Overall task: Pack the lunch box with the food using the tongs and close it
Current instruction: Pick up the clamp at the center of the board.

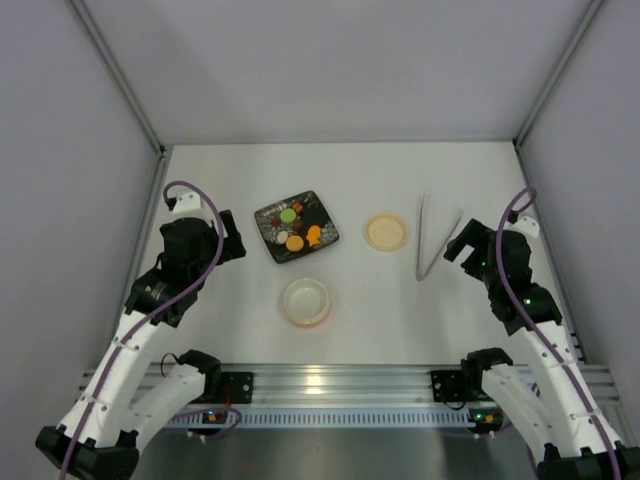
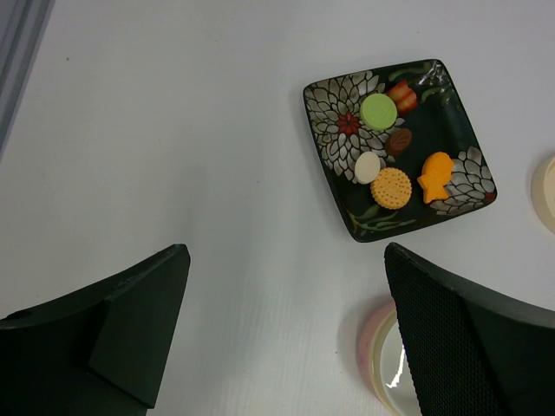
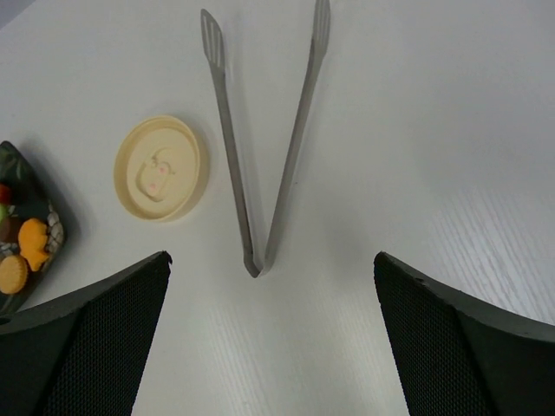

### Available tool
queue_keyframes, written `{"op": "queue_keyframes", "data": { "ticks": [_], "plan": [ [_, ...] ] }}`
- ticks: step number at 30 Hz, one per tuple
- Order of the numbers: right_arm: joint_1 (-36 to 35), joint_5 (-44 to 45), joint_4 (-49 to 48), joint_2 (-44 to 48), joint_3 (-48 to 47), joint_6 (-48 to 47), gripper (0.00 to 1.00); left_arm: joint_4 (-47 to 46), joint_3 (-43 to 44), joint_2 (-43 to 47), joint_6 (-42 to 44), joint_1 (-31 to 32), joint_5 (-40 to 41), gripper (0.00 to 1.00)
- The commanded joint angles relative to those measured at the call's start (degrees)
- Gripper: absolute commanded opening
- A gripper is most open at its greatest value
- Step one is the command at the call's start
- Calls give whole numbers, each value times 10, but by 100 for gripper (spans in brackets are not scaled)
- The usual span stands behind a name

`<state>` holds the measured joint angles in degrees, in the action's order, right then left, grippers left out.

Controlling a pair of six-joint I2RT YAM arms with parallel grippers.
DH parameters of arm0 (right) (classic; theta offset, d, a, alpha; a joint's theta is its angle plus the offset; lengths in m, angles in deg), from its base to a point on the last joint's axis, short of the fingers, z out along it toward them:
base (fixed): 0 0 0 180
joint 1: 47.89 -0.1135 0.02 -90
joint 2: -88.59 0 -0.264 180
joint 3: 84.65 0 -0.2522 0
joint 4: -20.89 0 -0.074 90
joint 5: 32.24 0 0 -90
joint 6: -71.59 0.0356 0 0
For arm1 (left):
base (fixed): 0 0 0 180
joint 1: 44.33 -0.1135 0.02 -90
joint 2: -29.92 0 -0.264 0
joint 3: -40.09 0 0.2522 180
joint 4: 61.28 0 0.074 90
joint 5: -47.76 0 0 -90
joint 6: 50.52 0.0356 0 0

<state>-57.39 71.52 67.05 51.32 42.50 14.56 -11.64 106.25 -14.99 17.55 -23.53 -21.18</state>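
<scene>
Right gripper [image 1: 457, 247]: fingers spread wide, holding nothing. It hangs over the table [image 1: 370, 180], just to the right of the tongs [image 3: 291, 147].
Left gripper [image 1: 235, 238]: also spread wide and empty, above bare table to the left of the plate [image 2: 460, 130].
Tongs: lying flat and untouched, with the V opening away from the robot and the joined end pointing at the front edge of the table.
Lid [image 3: 160, 169]: just left of the tongs, pink mark up, well apart from the box.
Lunch box [image 1: 306, 301]: open, near the front edge between the two arms. Nothing can be seen inside it.
Food [image 2: 390, 186]: all on the black flowered plate, behind the box and slightly to its left, in a tight cluster.
Stage: judged not begun; picking up the tongs comes first.
Risk, pickup: the tongs are thin and flat on the table, so fingers coming down may scrape the surface or push them toward the lid.
Risk, grip point: a hold on the joined end would probably not squeeze the arms together, so the grasp likely needs to span both arms.
Risk, food: the pieces are small and crowded, so one may slip from the tips or knock a neighbour off the plate.
Risk, closing: the box looks light and may slide when the lid is pressed on unless it is steadied.
</scene>
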Motion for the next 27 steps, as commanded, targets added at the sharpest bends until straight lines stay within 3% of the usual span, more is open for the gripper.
{"op": "queue_keyframes", "data": {
  "ticks": [1, 6, 12, 27],
  "plan": [
    [7, 43, 21, -38, -20, -16, 100, -8, 14, 1, 5, 1, 13, 99],
    [-10, 60, -20, -110, -26, -9, 100, -8, 14, -1, 5, 1, 10, 99],
    [-84, 139, -25, -250, -86, 4, 99, -9, 14, -3, 4, 1, 6, 99],
    [-105, 127, -103, -384, -118, 15, 100, -9, 13, -8, 6, 1, -1, 99]
  ]
}}
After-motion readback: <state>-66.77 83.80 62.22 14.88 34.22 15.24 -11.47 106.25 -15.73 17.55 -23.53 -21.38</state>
